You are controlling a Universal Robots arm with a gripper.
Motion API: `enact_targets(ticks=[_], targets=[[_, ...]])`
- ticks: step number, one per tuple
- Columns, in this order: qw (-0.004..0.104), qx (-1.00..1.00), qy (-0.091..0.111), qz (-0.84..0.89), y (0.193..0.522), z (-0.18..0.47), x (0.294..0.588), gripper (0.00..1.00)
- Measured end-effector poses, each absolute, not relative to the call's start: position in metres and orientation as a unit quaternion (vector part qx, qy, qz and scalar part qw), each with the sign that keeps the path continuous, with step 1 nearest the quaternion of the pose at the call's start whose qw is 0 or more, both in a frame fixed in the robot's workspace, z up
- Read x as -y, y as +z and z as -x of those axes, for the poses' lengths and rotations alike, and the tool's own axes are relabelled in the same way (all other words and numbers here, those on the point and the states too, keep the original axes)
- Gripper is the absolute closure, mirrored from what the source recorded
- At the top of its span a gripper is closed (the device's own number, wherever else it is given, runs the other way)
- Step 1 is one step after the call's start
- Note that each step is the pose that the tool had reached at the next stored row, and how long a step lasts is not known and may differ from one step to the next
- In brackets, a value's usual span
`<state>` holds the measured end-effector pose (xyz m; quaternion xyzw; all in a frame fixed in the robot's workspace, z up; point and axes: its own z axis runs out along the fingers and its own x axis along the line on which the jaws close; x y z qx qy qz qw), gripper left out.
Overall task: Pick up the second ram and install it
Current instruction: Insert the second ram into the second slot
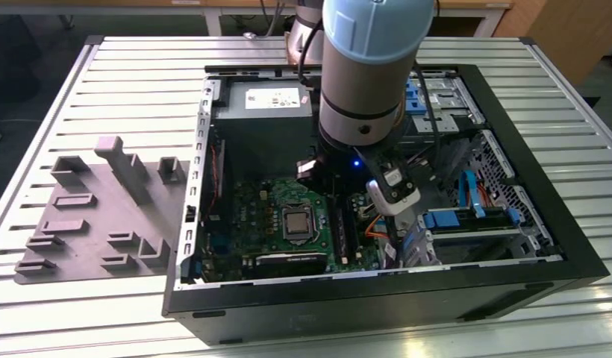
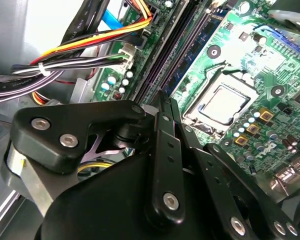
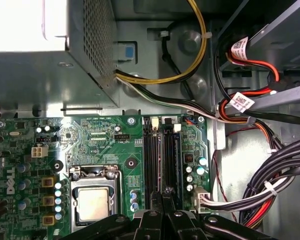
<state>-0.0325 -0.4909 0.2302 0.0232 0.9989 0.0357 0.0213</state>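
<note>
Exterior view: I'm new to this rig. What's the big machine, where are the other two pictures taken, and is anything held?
The grey-and-blue column is a robot arm reaching into an open computer case on a slatted table. A grey moulded tray lies at the exterior view's left. Both wrist views come from cameras on the arm, looking past its black gripper at the green board and its long slots. Whether it holds the memory stick, I cannot tell.
</note>
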Motion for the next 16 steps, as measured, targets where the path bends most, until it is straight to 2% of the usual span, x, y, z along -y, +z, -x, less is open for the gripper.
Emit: enact_targets(ticks=[16], targets=[[0.018, -0.999, 0.035, -0.023, 0.2278, 0.0303, 0.4907, 0.89]])
